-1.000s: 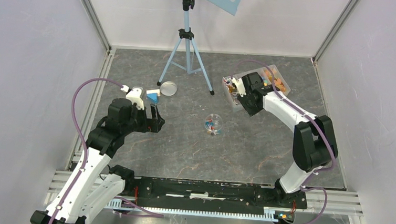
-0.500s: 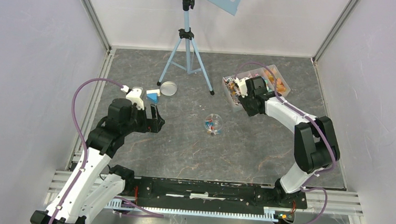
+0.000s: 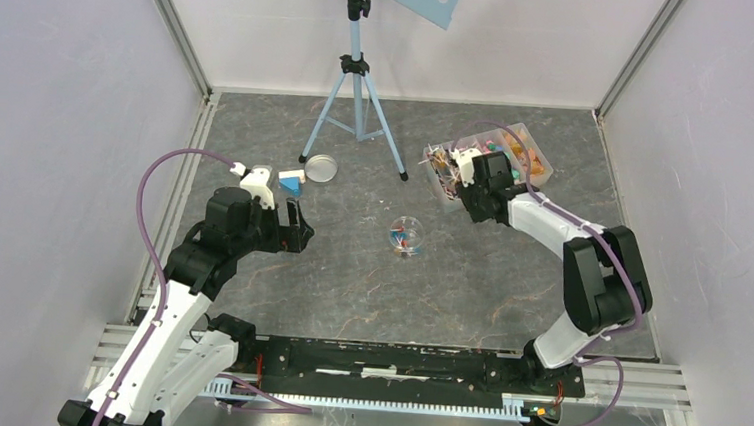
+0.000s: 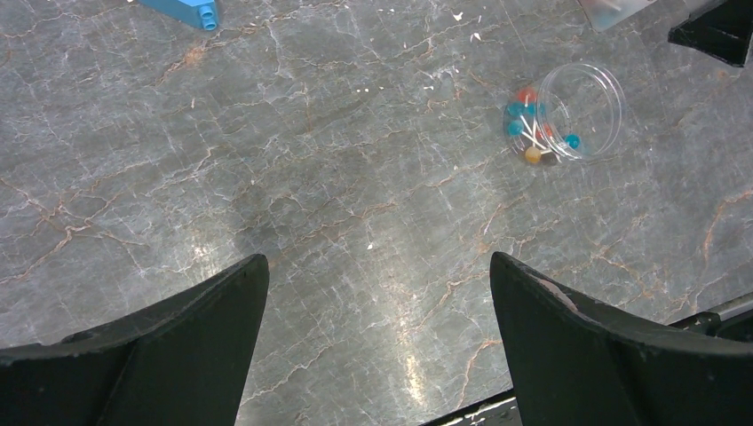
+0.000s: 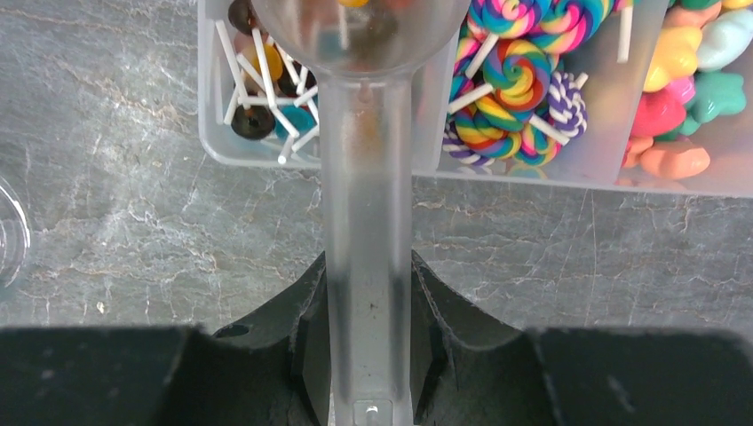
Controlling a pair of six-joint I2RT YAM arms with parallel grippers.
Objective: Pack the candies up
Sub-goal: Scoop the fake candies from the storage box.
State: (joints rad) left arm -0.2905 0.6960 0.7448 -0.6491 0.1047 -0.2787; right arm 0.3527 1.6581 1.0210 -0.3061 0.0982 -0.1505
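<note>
The candies lie in a clear compartmented tray (image 5: 211, 133): small ball lollipops (image 5: 253, 120) on the left, rainbow swirl lollipops (image 5: 513, 71) in the middle, gummies (image 5: 675, 106) on the right. My right gripper (image 5: 368, 266) is shut on the handle of a translucent scoop (image 5: 366, 204), and the scoop's bowl (image 5: 360, 35) hangs over the tray's left compartments with a few sweets in it. A small clear jar (image 3: 406, 237) holding a few lollipops (image 4: 531, 133) sits mid-table. My left gripper (image 4: 377, 262) hovers open over bare table, left of the jar.
The tray (image 3: 545, 165) stands at the back right under my right gripper (image 3: 459, 171). A round silver-grey lid (image 3: 319, 168) and a blue-and-white block (image 3: 292, 180) lie behind my left gripper (image 3: 300, 226). A blue tripod (image 3: 359, 101) stands at the back centre.
My right wrist has shifted slightly over the near-left part of the tray, still holding the scoop. The left arm and the jar have not moved.
</note>
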